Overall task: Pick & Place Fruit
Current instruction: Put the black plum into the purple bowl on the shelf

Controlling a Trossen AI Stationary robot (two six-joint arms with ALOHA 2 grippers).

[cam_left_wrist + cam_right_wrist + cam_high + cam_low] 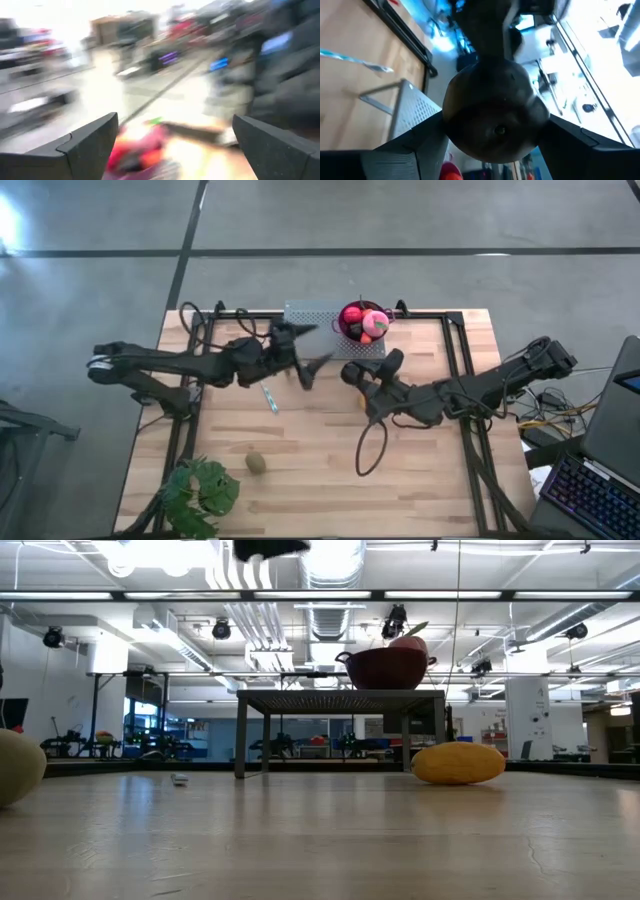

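A dark red bowl [346, 326] stands on a perforated metal stand [310, 314] at the table's far middle and holds a pink ball [376, 323], a red ball [352, 314] and orange bits. My left gripper [306, 351] hovers open just left of the bowl with nothing between its fingers. My right gripper [360, 372] is just in front of the stand, shut on a dark ball [495, 112]. An olive-green piece [257, 463] lies on the table at the near left. A yellow-orange piece [458, 762] lies on the table in front of the stand. My right gripper pinches the dark ball between its two fingers, one on each of its opposite sides [451, 131]. The fingers reach about level from the table's right toward the stand. The ball is lifted clear of the table.
A leafy green plant [200, 490] stands at the near left corner. A black cable loop [372, 445] hangs from my right arm. A small pale blue strip [270, 398] lies near the middle. A laptop [600, 470] sits off the table's right edge.
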